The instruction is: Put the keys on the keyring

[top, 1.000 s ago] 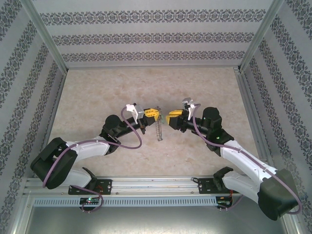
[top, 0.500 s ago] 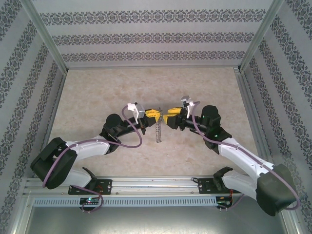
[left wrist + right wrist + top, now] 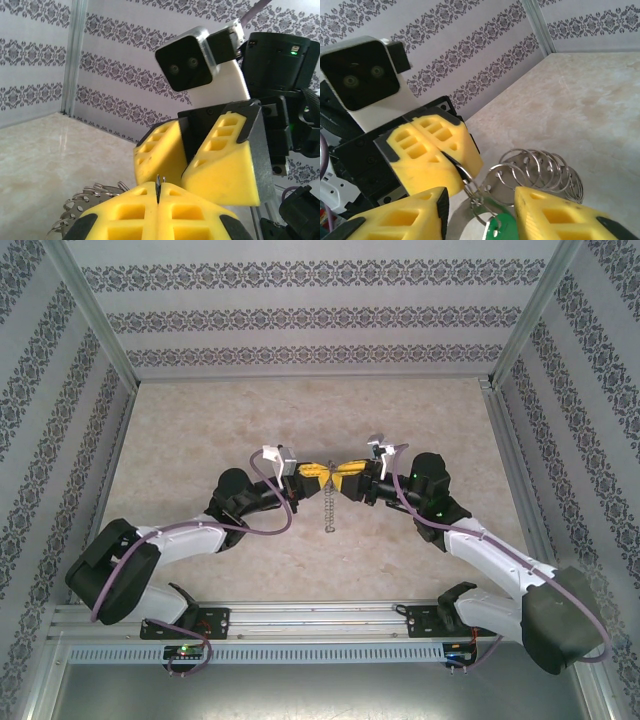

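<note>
My left gripper (image 3: 316, 473) is shut, pinching a thin wire loop of the keyring (image 3: 540, 170) at its fingertips (image 3: 158, 192). The keyring's silver coils hang below it over the table (image 3: 328, 508) and show at the lower left of the left wrist view (image 3: 87, 200). My right gripper (image 3: 346, 480) faces the left one tip to tip and stands open (image 3: 480, 215). The wire loops and the key's green head (image 3: 501, 227) sit between its fingers. The key's blade is hidden. The green head appears to hang from a small wire ring.
The beige tabletop (image 3: 200, 430) spreads all round the two grippers. Patterned walls (image 3: 320, 315) and metal frame posts (image 3: 95, 310) close it in on three sides. The arm bases sit on the rail (image 3: 320, 625) at the near edge.
My right gripper has moved left until its fingertips meet those of the left gripper. The left gripper has barely moved, still holding the keyring.
</note>
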